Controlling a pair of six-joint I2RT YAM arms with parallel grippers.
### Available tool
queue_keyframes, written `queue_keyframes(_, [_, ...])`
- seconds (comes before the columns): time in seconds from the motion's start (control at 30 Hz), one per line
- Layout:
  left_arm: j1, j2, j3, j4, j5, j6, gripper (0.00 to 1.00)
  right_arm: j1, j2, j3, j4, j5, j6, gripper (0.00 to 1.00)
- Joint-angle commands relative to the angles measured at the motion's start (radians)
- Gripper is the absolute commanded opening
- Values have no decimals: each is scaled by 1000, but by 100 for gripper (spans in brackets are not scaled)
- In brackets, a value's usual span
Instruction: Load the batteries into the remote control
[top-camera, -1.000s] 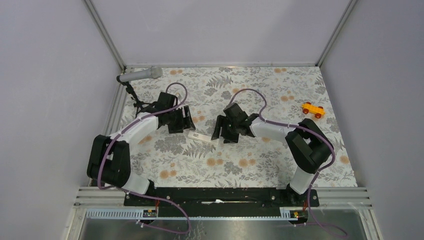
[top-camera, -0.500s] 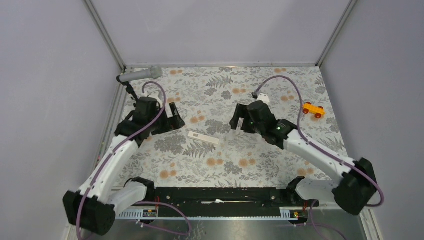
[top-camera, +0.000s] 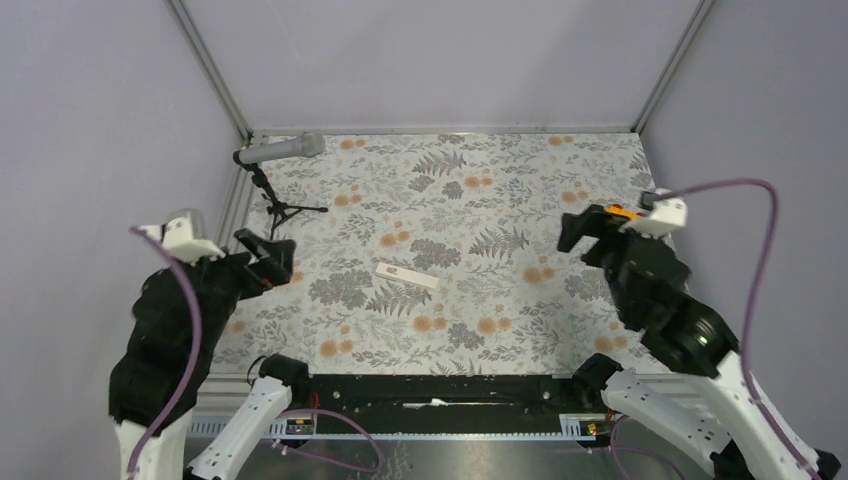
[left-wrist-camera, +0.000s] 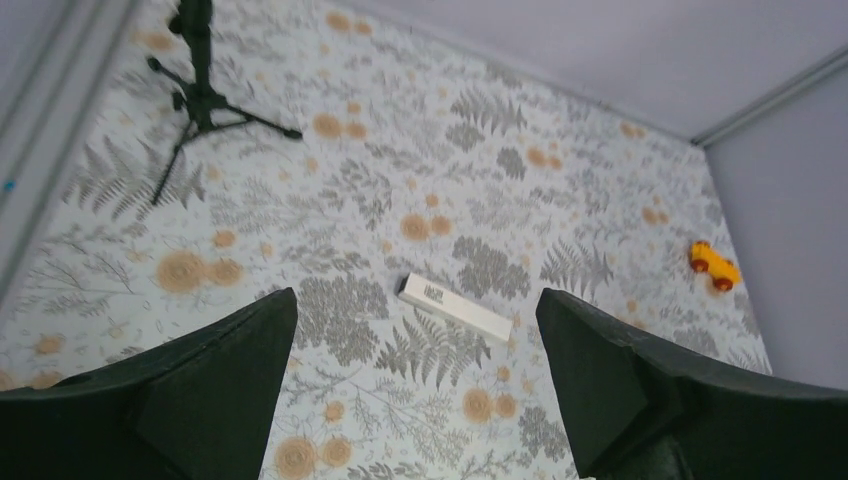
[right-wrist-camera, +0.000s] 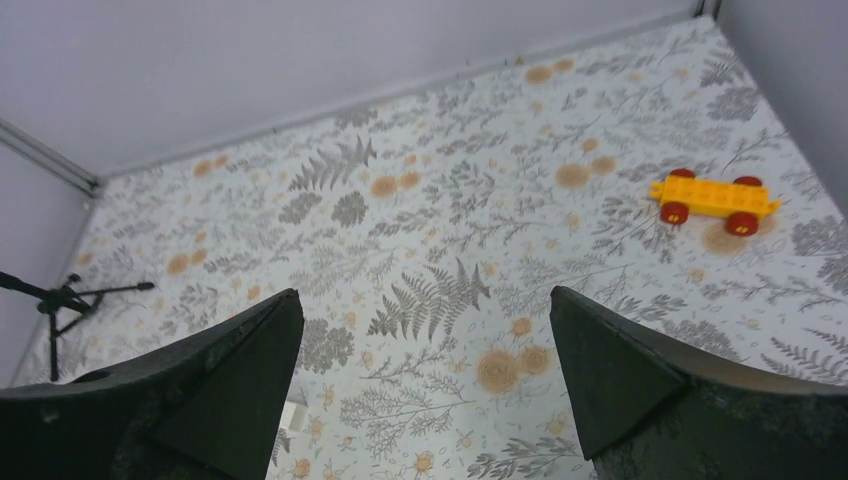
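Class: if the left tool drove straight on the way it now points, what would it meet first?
Probably the remote, lying straight ahead of the left tool; depth is uncertain.

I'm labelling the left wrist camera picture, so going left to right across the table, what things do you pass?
Black tripod → remote control → toy car.

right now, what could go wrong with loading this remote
No batteries show in any view, so there may be nothing to load. The remote lies loose, untouched; a one-sided nudge could slide it. The toy car sits close by the open right gripper and could get knocked.
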Motion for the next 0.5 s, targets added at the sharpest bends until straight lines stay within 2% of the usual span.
queue_keyframes(0.0, [4,-87,102,-86,-118,70,99,-3,-160,67,-98,91,-65,100])
queue_keyframes(0.23, [4,-158,125,-143,-119,77,99,-3,-262,136,-168,78,-62,100])
queue_keyframes(0.47, [4,-205,73,-126,-155,72,99,-3,-300,90,-134,77,-85,100])
